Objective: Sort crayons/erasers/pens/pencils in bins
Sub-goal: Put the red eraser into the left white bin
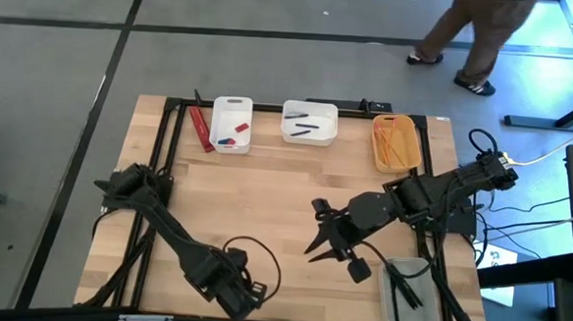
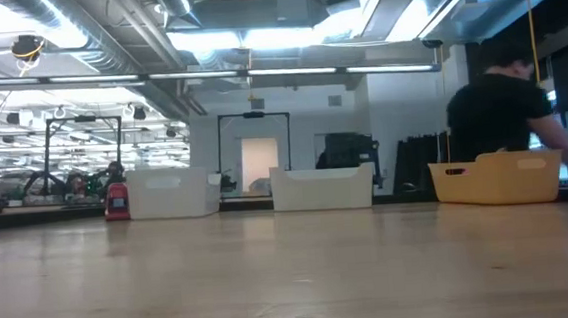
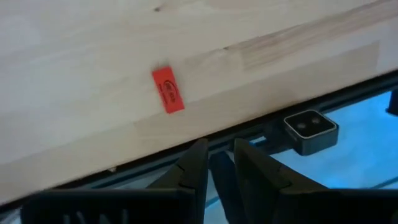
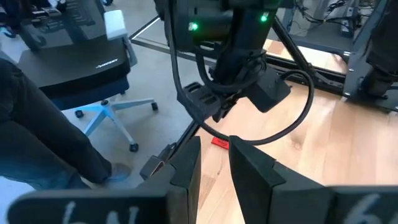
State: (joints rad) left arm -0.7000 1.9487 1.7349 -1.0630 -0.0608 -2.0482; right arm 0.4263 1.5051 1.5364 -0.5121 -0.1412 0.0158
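A small red eraser [image 3: 168, 89] lies flat on the wooden table close to its near edge, and shows again in the right wrist view [image 4: 219, 142]. My left gripper [image 3: 217, 152] hangs above it at the near edge [image 1: 250, 298], pointing steeply down, open by a narrow gap with nothing between its fingers. My right gripper [image 1: 314, 231] hovers high over the table's middle right, facing the left arm, also open by a narrow gap and empty [image 4: 214, 146]. At the far edge stand the narrow white bin [image 1: 231, 124], the wider white bin [image 1: 309, 122] holding black pens, and the yellow-orange bin [image 1: 396, 143] holding pencils.
A translucent grey bin [image 1: 409, 295] with dark sticks stands at the near right corner. A red flat object [image 1: 202, 129] lies left of the narrow white bin. A black frame [image 1: 169, 154] rims the table. A person [image 1: 470, 42] walks beyond the far right.
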